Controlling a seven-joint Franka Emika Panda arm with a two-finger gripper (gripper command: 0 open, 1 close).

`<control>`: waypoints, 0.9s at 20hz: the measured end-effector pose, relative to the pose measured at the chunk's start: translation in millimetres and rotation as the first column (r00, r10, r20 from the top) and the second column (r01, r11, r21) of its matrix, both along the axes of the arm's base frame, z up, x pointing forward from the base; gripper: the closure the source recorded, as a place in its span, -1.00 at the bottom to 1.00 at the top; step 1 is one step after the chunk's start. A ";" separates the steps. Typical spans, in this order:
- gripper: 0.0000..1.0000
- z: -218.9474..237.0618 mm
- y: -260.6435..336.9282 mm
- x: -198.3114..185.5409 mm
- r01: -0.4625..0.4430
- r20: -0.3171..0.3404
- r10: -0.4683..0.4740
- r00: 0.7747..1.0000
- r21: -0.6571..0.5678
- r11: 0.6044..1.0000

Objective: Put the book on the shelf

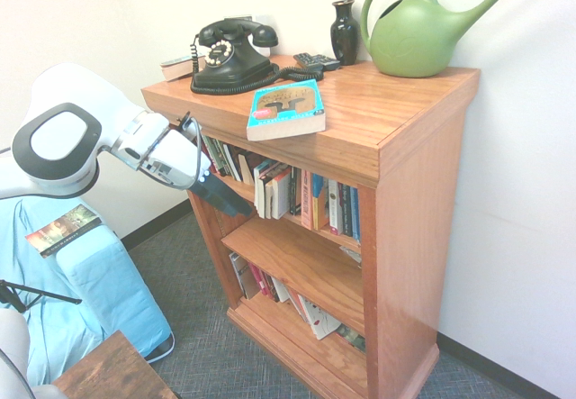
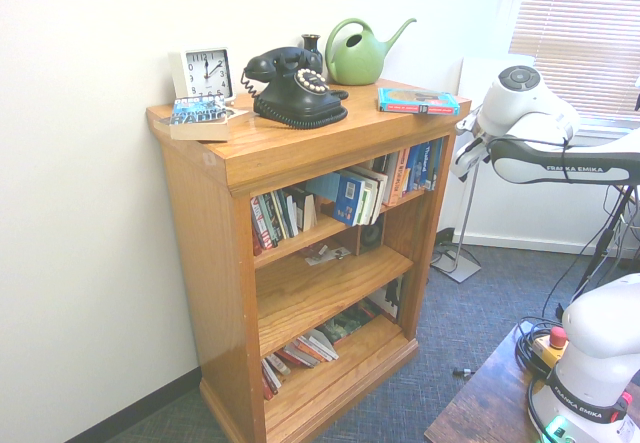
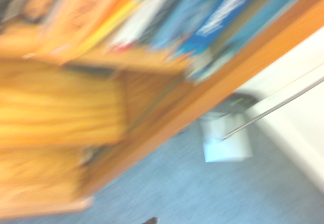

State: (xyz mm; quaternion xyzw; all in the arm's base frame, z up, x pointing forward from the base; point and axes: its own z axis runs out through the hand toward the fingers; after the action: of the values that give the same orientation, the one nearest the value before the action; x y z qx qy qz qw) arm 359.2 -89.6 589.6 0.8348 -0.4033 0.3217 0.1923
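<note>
The turquoise book (image 1: 286, 109) lies flat on the thick top of the orange-brown wooden shelf (image 1: 396, 102), near its front edge. In the second exterior view the book (image 2: 418, 101) sits at the right end of the shelf top (image 2: 290, 143). My gripper (image 1: 232, 204) hangs beside the shelf's end, level with the upper tier of standing books and below the book. Its dark fingers (image 1: 216, 194) point down toward the shelf side, open, with nothing between them. The gripper (image 2: 462, 159) is clear of the wood. The wrist view is a blur of book spines, wood and carpet.
On the shelf top stand a black rotary phone (image 1: 229, 55), a green watering can (image 1: 416, 30), a dark vase (image 1: 345, 31), a white clock (image 2: 203, 71) and a small dark remote control. A blue-covered object (image 1: 99, 282) and a wooden table corner (image 1: 112, 372) sit at floor level.
</note>
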 end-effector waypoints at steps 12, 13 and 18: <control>-1.00 59.1 13.6 33.7 -0.092 -0.012 0.093 0.996 -0.299 0.950; -1.00 59.0 16.9 34.6 -0.102 -0.021 0.101 0.995 -0.319 0.942; -1.00 50.1 34.7 44.8 -0.163 -0.071 0.147 0.987 -0.400 0.902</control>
State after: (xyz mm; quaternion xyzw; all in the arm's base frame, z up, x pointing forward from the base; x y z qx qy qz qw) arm 404.1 -55.0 639.7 0.8125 -0.2566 0.3960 0.3424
